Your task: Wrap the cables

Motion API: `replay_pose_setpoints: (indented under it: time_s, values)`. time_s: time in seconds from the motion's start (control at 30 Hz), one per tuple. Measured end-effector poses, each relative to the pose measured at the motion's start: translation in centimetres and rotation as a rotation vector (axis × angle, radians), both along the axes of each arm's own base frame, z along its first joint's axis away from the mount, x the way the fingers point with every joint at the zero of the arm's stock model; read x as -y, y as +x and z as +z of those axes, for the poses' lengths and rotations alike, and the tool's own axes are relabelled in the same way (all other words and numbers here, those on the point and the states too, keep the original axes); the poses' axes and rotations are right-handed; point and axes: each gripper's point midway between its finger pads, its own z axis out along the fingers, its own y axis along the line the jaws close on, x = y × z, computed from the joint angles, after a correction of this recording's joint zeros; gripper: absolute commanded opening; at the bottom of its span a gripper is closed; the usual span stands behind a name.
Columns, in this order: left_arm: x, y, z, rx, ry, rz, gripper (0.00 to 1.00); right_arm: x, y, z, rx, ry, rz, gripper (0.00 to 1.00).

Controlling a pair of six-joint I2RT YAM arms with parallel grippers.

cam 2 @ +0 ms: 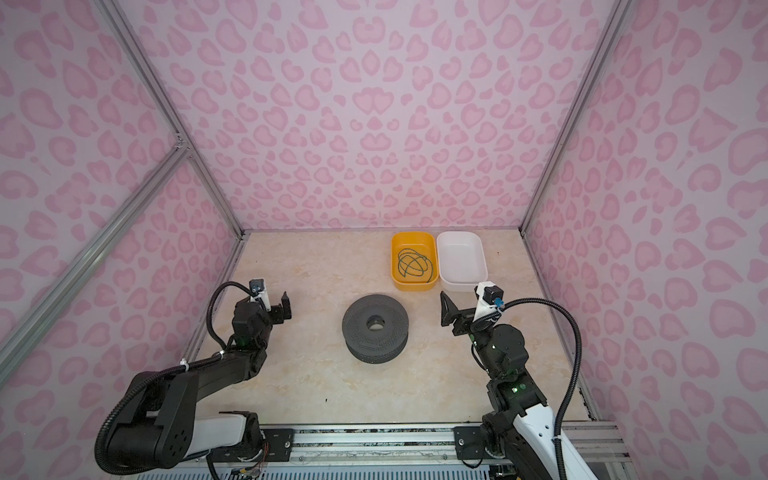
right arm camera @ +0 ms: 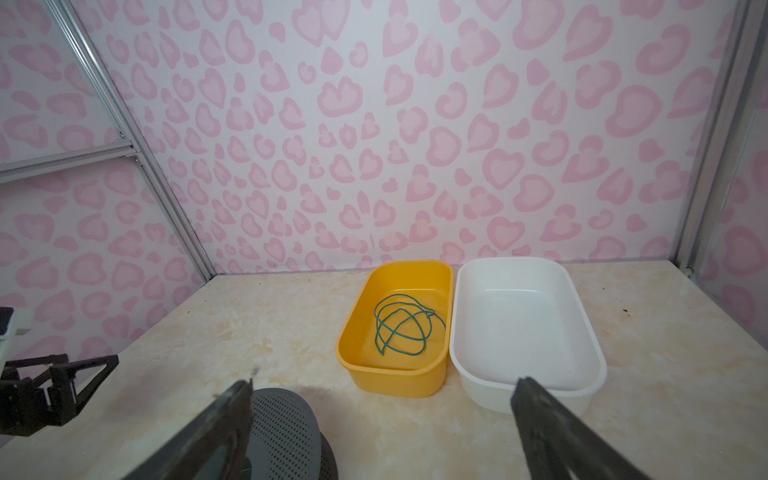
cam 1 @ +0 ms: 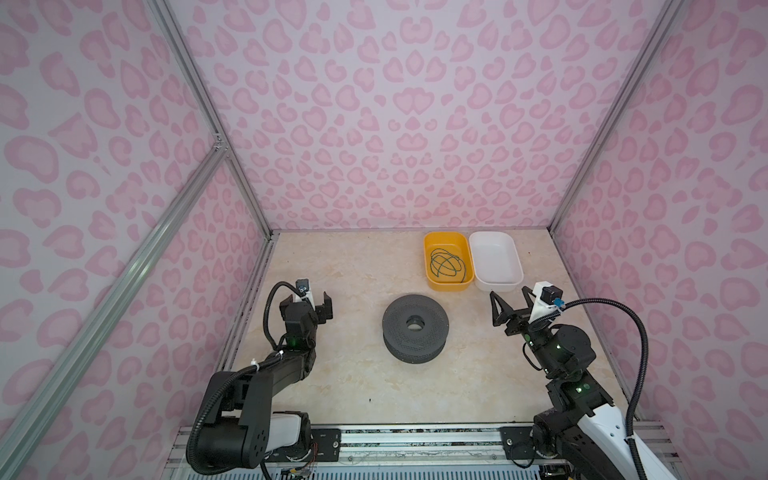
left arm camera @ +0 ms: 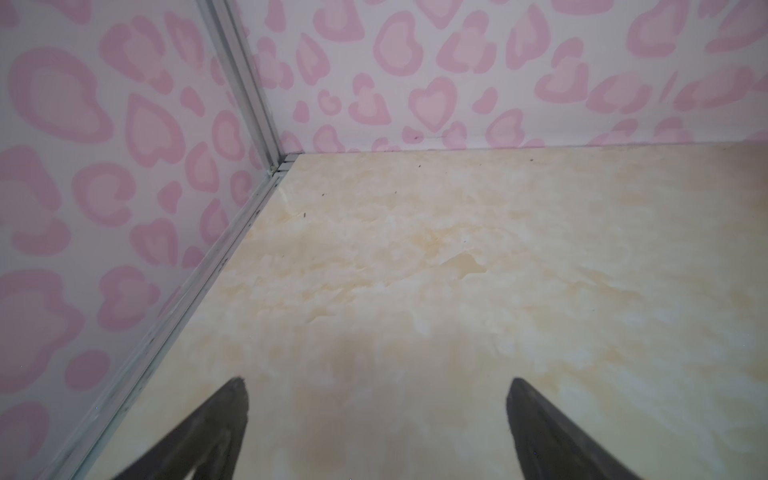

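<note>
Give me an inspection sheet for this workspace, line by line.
Surface: beige marbled table, a few dark specks.
Job's things: green cable lies loose in yellow bin; grey perforated spool stands mid-table, no cable on it.
Clutter: white bin beside the yellow bin, nothing in it.
End effectors: left end effector and right end effector both open, holding nothing.
Cables: black hoses arc off both arms.
Surroundings: pink heart-print walls, aluminium frame.

Central spool [cam 1: 415, 328] — bare table [cam 1: 332, 270] around
</note>
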Motion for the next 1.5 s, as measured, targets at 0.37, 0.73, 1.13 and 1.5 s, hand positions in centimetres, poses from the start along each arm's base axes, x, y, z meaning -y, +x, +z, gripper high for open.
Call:
replay_pose_setpoints:
  time_s: [0.37,0.73,1.13,1.5]
  values:
    - [-1.2,-0.3,-3.9,-0.065,-0.059,-0.003,0.98,0.2,0.3,-0.5,-0.017,-0.001,-0.017,0.98]
    - [-0.7,0.2,-3.0,-0.020,-0.098,-0.040,0.98,-0.1,0.8,-1.4,-0.048,-0.012,-0.008,0.98]
    - [-0.7,0.2,-3.0,-0.018,-0.102,-0.040,0.98,1.3,3.0,-8.5,-0.170,-0.146,-0.113,0.98]
    - [-0.7,0.2,-3.0,-0.018,-0.102,-0.040,0.98,5.8,5.6,-10.2,-0.174,-0.281,-0.261,0.98]
